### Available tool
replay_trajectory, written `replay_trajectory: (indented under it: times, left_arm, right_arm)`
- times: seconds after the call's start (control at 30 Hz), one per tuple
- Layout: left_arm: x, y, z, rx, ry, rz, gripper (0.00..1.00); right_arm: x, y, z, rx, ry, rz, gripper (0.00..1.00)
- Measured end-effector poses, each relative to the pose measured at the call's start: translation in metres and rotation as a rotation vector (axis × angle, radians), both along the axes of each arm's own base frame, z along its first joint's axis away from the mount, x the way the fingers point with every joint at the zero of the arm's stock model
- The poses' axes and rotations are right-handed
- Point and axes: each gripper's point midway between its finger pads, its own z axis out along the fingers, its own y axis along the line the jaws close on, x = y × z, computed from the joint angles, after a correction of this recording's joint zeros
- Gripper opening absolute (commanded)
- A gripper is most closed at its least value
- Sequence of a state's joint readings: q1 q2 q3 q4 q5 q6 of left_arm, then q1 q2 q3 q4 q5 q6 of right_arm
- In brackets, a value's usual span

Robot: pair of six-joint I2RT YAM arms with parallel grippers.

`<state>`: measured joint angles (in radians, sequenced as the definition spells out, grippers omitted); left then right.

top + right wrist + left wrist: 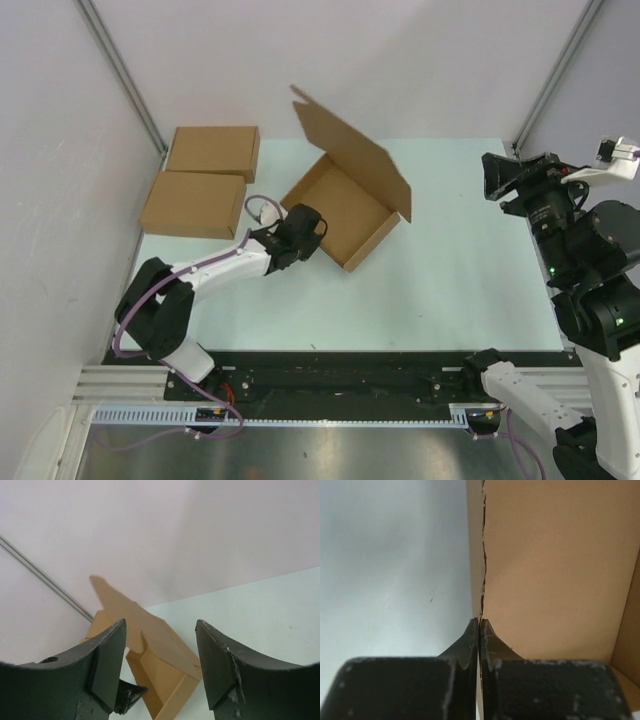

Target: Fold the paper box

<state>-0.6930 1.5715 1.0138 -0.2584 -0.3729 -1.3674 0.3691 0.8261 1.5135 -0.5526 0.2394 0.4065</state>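
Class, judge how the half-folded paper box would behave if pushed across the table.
Probably slides easily: the paper box is thin, empty cardboard on a smooth table. Its raised lid would likely flop, hinged on one crease. The wall pinched by the left tool may bend.

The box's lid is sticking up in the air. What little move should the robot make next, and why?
Probably swing the right tool over toward the lid to push it down. The paper box has its walls up, the lid stands open above them, the left tool is pinched shut on one wall, and the right tool hangs open off to the side, touching nothing.
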Motion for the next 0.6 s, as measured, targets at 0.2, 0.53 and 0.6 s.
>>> replay_trajectory:
  times: [0.2,0.53,0.6]
  left_arm:
    - [-0.042,-0.010,-0.022,-0.060,0.144,0.156,0.04]
    - [-0.044,-0.033,-0.051,-0.034,0.247,0.286,0.36]
    - [-0.045,-0.038,-0.059,-0.026,0.254,0.282,0.46]
  right_arm:
    - [0.018,0.000,-0.059,-0.024,0.122,-0.041,0.63]
    - [0.038,-0.001,-0.146,-0.098,0.321,-0.094,0.64]
    - [0.040,0.000,-0.151,-0.101,0.328,-0.093,0.66]
